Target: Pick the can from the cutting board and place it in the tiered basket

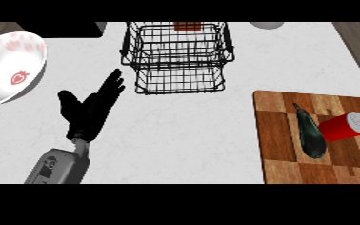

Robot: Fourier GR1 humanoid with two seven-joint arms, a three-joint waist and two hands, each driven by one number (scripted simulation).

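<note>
- The red can [341,126] stands upright on the wooden cutting board [277,143] at the right of the head view, just beside a dark eggplant [309,132] and running off the view's right edge.
- Nothing holds the can yet, so your step in hand is the reach and grasp.
- Your right hand does not show at all; judging by the layout, it is the nearer one to bring in.
- Come at the can from the side away from the eggplant, and curl round its body.
- Your left hand [90,108] rests at the left, fingers spread and straight, holding nothing, well apart from the board.
- The black wire tiered basket [177,59] stands at the far middle of the white surface [183,133]; its wire tiers look empty, though a reddish-brown patch shows near its top rim and you cannot tell what it is.
- A white bowl [17,64] with strawberry prints sits at the far left, with nothing visible inside.
</note>
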